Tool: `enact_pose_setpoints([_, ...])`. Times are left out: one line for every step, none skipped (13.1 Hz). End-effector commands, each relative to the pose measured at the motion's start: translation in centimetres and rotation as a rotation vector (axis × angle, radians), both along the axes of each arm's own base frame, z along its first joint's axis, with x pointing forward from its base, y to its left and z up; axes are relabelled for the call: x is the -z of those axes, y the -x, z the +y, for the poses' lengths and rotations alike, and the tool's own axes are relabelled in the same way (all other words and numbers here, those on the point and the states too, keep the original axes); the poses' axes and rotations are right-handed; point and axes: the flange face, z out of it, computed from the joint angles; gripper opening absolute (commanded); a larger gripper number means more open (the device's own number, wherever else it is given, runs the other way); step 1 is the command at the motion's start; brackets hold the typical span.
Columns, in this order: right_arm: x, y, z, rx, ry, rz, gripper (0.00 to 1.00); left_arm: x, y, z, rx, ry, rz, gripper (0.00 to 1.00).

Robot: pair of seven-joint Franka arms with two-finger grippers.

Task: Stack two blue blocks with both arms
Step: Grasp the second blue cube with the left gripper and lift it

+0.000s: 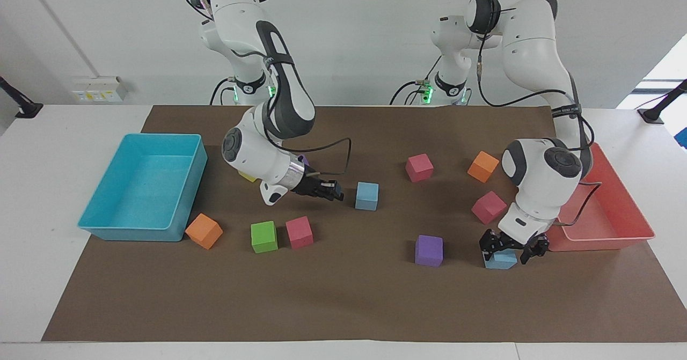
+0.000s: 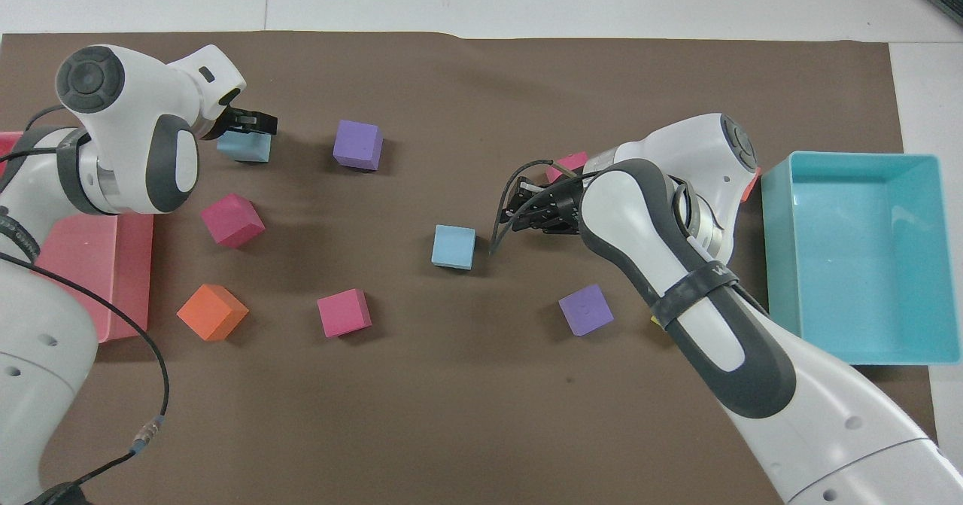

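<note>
One blue block (image 1: 501, 259) is seen on the brown mat (image 1: 343, 301), beside the red tray (image 1: 601, 210) and farther from the robots than it. The left gripper (image 1: 514, 250) is open just above this block, not yet around it. The second blue block (image 1: 367, 196) is seen near the mat's middle, well apart from the red tray toward the right arm's end. The right gripper (image 1: 334, 192) is held low just beside it, apart from it, its fingers nearly together and empty.
</note>
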Motion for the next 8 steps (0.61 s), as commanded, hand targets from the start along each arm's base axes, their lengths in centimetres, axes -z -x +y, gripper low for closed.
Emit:
enact_pose_setpoints([1.2,1.1,-0.5,0.059,-0.065,0.002,0.00,1.0,0.7,-0.2,-0.013,0.008,0.006,1.00])
enact_pose_setpoints([1.6,1.3,-0.8,0.086,-0.077,0.011,0.00,1.0,0.8,-0.3,-0.013,0.008,0.006,1.00])
enact_pose_setpoints([1.9,1.3,-0.9,0.119,-0.118,0.027,0.00,1.1,0.8,-0.3,-0.024,0.009,0.012,1.00])
enact_pose_setpoints([2.9,1.5,-0.8,0.142,-0.160,0.033,0.00,1.2,0.9,-0.4,-0.041,0.014,0.021,1.00])
enact_pose_setpoints([3.8,2.0,-0.8,0.172,-0.194,0.042,0.00,1.3,1.0,-0.7,-0.040,0.013,0.027,1.00])
enact_pose_setpoints([4.1,2.2,-1.0,0.203,-0.216,0.052,0.00,1.2,1.1,-0.7,-0.040,0.012,0.030,1.00])
enact_pose_setpoints([4.1,2.2,-1.1,0.209,-0.223,0.055,0.00,1.5,1.3,-0.7,-0.041,0.012,0.036,1.00])
enact_pose_setpoints([4.1,2.1,-1.4,0.216,-0.222,0.056,0.00,1.5,1.5,-0.6,-0.043,0.011,0.040,1.00])
